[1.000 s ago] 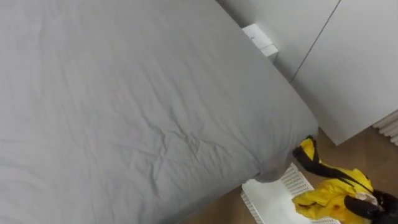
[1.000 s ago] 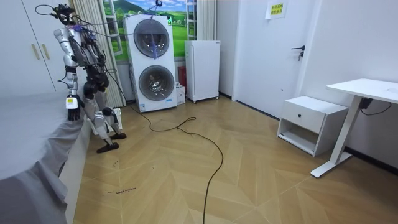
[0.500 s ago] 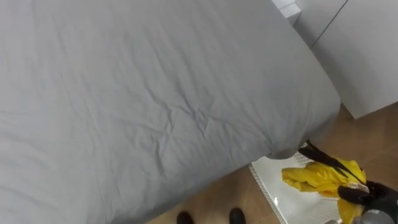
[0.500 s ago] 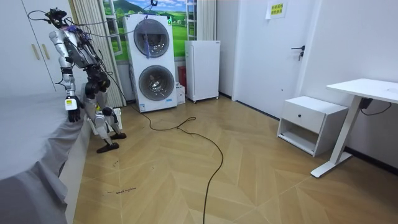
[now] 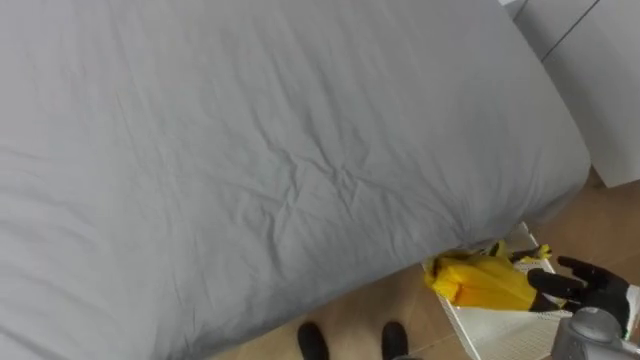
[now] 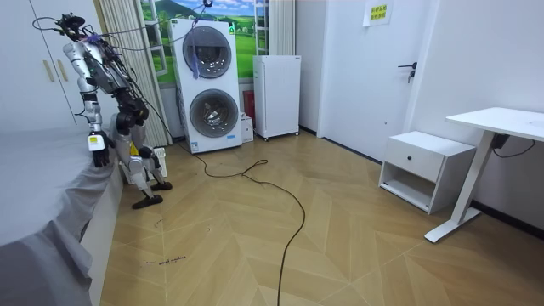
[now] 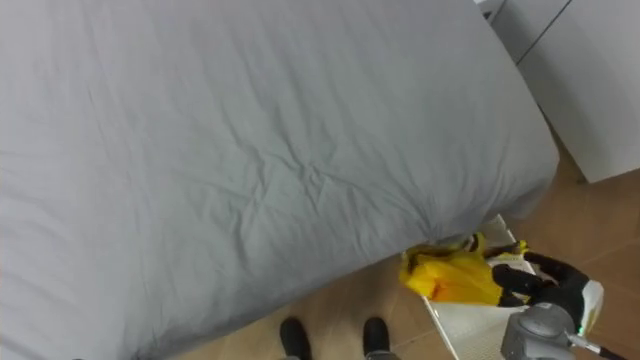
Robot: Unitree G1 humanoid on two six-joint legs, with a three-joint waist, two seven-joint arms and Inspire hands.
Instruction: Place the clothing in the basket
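Clothes: one yellow garment (image 5: pixel 478 284), bunched up and held low over the white basket (image 5: pixel 492 326), which stands on the floor (image 5: pixel 610 215) by the right corner of the bed (image 5: pixel 250 150). Right hand (image 5: pixel 588 287) reaches in from the lower right. Its lower fingers and thumb pinch the garment's right end, and one upper finger stands clear of the cloth. Left hand (image 6: pixel 99 155) hangs by the bed edge in the room view; whether it is spread or closed I cannot tell. Robot stands close against the side of the bed, leaning over it, with the wardrobe (image 5: pixel 615 90) at far right. Judgement: the garment is above the basket but not yet resting in it. Risks: (1) Most of the cloth lies left of the hand, and its left tip appears to reach near or past the basket's left rim. A release from here could leave it draped over the rim or let it slide onto the floor. (2) Black strap (image 5: pixel 520 257) runs close to the fingers. When the hand opens, the strap may snag and lift the garment back out. (3) The overhanging bed sheet covers the basket's far side, so the opening looks narrow and the cloth could catch on that fold. (4) The pinch holds one end only, so a slip would drop the garment uncontrolled. Lowering further and shifting right before letting go would lessen all four.
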